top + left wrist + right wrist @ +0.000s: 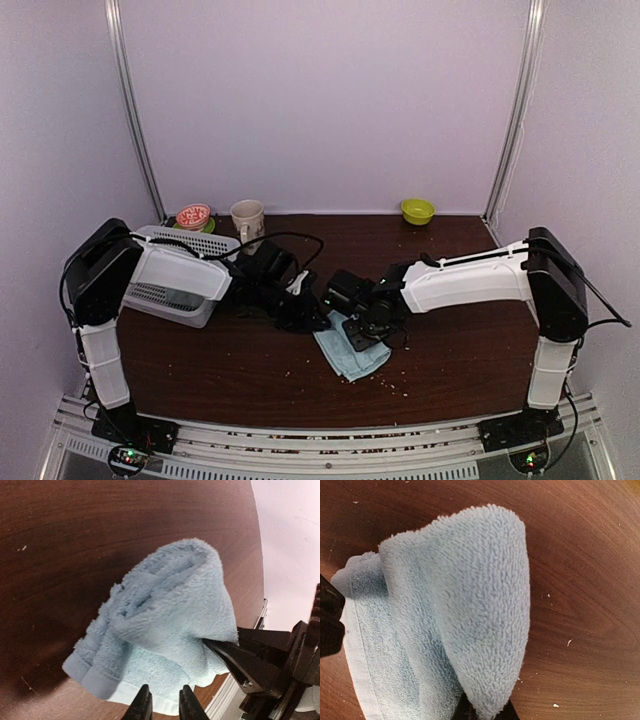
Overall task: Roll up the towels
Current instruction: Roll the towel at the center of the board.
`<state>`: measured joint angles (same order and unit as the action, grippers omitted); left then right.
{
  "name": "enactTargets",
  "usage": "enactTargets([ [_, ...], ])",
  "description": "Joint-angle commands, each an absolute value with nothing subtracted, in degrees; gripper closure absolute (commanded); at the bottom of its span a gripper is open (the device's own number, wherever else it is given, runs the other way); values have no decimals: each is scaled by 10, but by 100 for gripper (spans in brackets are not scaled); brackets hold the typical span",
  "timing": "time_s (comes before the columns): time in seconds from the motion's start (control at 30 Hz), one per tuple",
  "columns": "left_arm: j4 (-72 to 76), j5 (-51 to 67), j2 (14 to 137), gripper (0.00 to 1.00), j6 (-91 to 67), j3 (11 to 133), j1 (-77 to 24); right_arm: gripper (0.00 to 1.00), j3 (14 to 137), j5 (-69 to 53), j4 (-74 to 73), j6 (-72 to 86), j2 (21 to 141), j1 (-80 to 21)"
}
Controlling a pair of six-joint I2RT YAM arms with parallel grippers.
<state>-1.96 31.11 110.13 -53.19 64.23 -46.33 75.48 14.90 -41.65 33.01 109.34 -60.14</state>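
The light blue towel [352,352] lies bunched on the brown table [230,370] to the right of the white mesh basket [195,241] and nearer the front edge, its far end hidden from above by both wrists. The right gripper [485,712] is all but closed, pinching a fold that drapes off its tips in a cone, while the left gripper [165,707] sits with a narrow gap at the white hem - whether it has hold I cannot tell. Behind the basket stand a mug [247,220] and a red-patterned bowl [193,215], a yellow-green bowl [418,210] sits well right of it, and the left forearm crosses over it.
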Motion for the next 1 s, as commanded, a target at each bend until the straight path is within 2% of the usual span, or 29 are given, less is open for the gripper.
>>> enactTargets([
  [0.0, 16, 323, 1109, 81, -541, 670, -470, 100, 751, 149, -409, 338, 1091, -610],
  [0.33, -27, 295, 1149, 86, -527, 696, -470, 100, 746, 132, -389, 341, 1078, -615],
  [0.5, -28, 285, 1110, 88, -528, 670, -470, 100, 749, 134, -394, 341, 1084, -616],
  [0.67, -96, 257, 1040, 84, -505, 629, -470, 100, 746, 144, -398, 347, 1085, -614],
  [0.8, -95, 237, 997, 76, -531, 575, -470, 100, 750, 146, -399, 349, 1085, -614],
  [0.97, -57, 245, 1023, 73, -566, 562, -473, 100, 751, 150, -394, 352, 1089, -613],
])
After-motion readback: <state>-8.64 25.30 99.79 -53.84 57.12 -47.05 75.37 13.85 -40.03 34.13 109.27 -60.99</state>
